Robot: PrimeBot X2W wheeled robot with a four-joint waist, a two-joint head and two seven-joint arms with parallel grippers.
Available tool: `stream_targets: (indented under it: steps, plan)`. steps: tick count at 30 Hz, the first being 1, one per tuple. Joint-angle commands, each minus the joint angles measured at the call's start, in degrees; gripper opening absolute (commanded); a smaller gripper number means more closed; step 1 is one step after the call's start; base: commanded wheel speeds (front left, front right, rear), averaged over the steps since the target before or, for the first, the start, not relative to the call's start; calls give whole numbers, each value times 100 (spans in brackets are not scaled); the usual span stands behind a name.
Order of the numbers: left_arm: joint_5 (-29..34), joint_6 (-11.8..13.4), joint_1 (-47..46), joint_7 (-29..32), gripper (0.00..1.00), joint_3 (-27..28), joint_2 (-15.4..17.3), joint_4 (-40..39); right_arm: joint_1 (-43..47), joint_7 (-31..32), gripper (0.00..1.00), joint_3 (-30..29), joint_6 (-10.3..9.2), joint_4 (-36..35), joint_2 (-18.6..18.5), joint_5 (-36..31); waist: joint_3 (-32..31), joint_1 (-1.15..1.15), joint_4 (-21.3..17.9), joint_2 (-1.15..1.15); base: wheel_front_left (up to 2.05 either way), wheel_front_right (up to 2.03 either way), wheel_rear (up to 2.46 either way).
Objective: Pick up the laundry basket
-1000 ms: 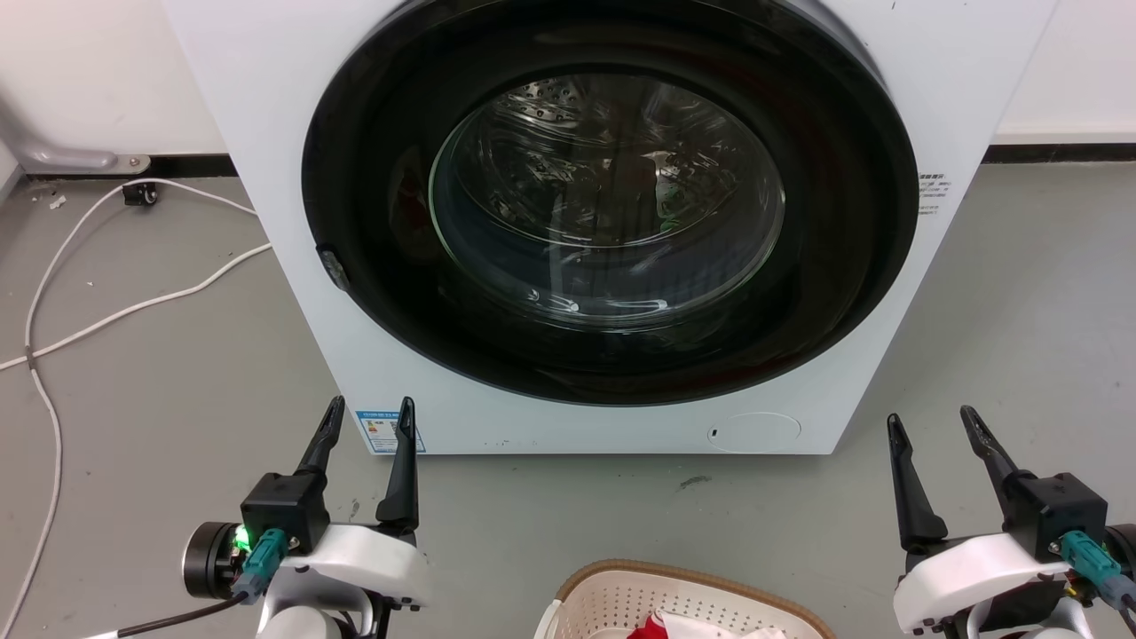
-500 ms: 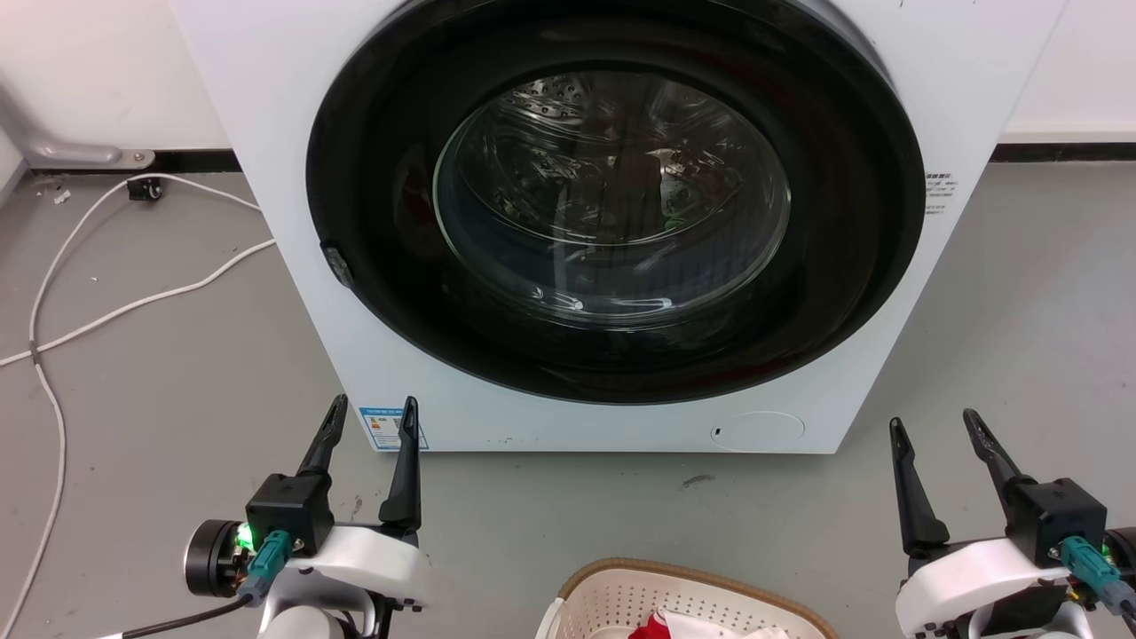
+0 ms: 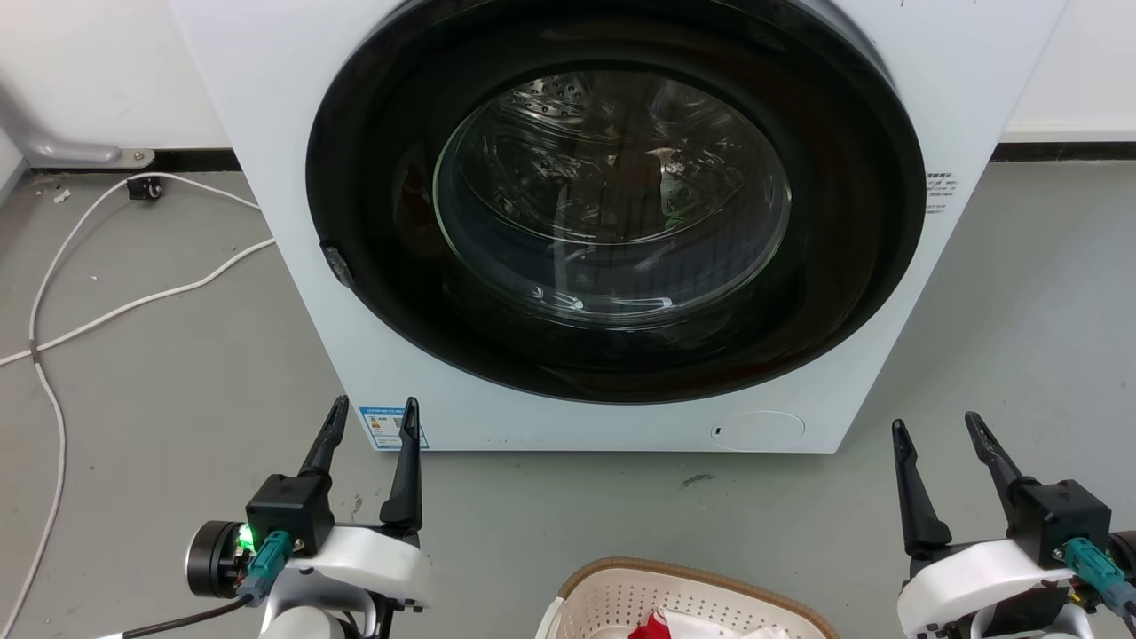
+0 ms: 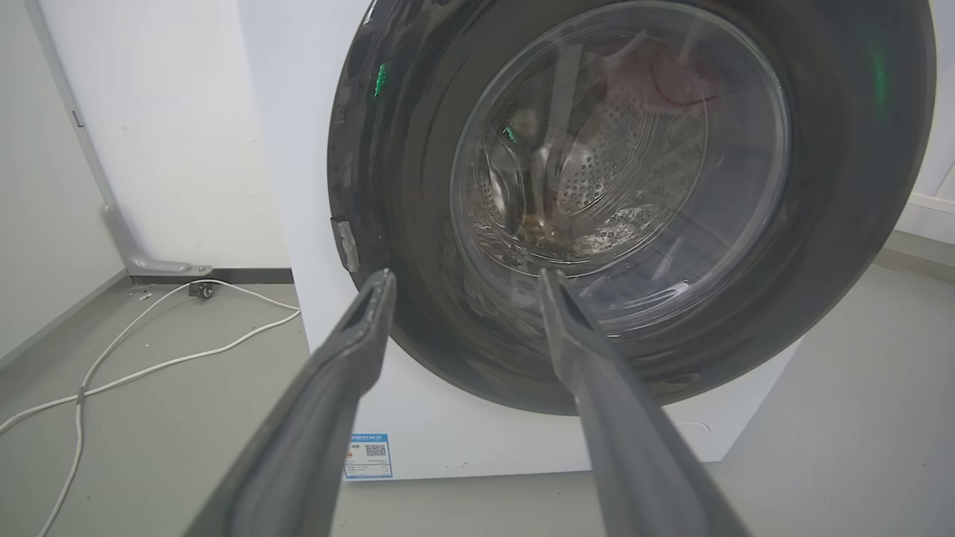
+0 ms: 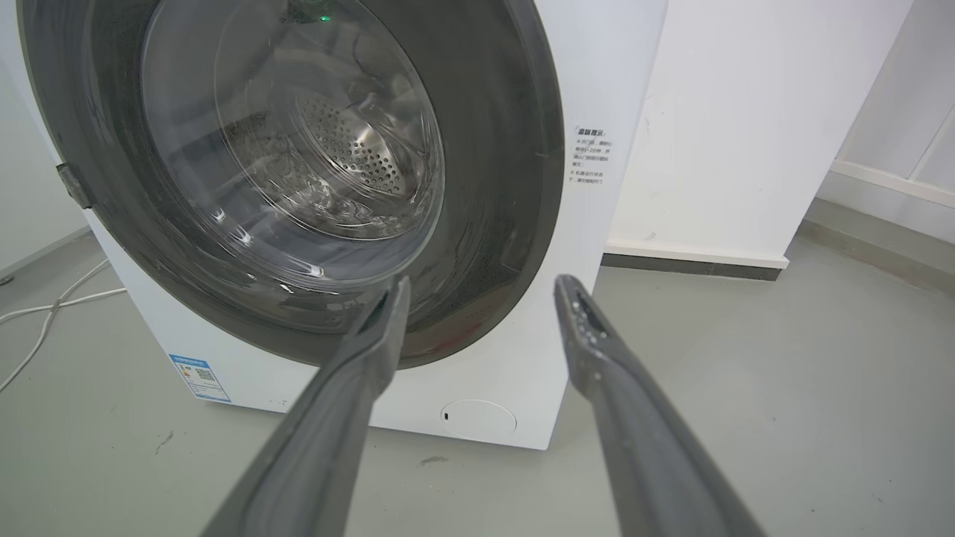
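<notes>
As the laundry basket (image 3: 639, 599) stands on the grey floor (image 3: 177, 399) at the bottom edge of the head view, between the two arms and apart from the front of the washing machine (image 3: 373, 382), only its far end is open to inspection; the walls are cream plastic pierced with small holes under a brown braided-look rim, and some red and white cloth (image 3: 701, 628) lies inside. Judgement: the shell should be light and fairly stiff, though perforated walls may flex under a one-sided lift; the load seen is soft and small, so weight should be modest; the plastic is probably smooth, and the rim offers the better purchase. Recommended hold: the rim on opposite sides, one gripper to each, to keep the basket level; whether handle openings exist cannot be told. The left gripper (image 3: 373, 406) is spread wide with nothing between its fingers, pointing toward the machine's lower left corner; the right gripper (image 3: 934, 422) is likewise spread and empty, near the lower right corner; neither touches the basket. Writing: a small blue-edged sticker (image 3: 390, 429) at the machine's lower left carries what looks like a square code and print too small to read; a block of small dark print (image 3: 936, 195) at the right edge of the front is also illegible; no brand name can be made out.
</notes>
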Motion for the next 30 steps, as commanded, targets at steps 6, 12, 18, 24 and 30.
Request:
stream_targets:
  steps: [6,12,18,24,30]
  plan:
    - [11,-30,-55,-38,100,-112,-7,115,84,52,100,-50,-2,67,23,64,28,0,4,0,0,0,0]
    - [-120,-73,-110,-37,100,-285,-7,352,102,104,100,-97,-2,154,23,124,180,0,-34,0,0,0,0]
    - [-206,-45,-167,-37,100,-379,-6,591,27,65,100,-46,-2,289,23,186,426,0,-146,0,0,0,0]
    - [-254,-4,-286,-37,100,-418,-6,733,-140,-16,100,-8,-2,446,22,300,885,0,-278,0,0,0,0]
    - [-214,-93,-577,-37,100,-498,20,1021,-350,-140,100,81,-2,753,21,461,1484,0,-431,0,0,0,0]
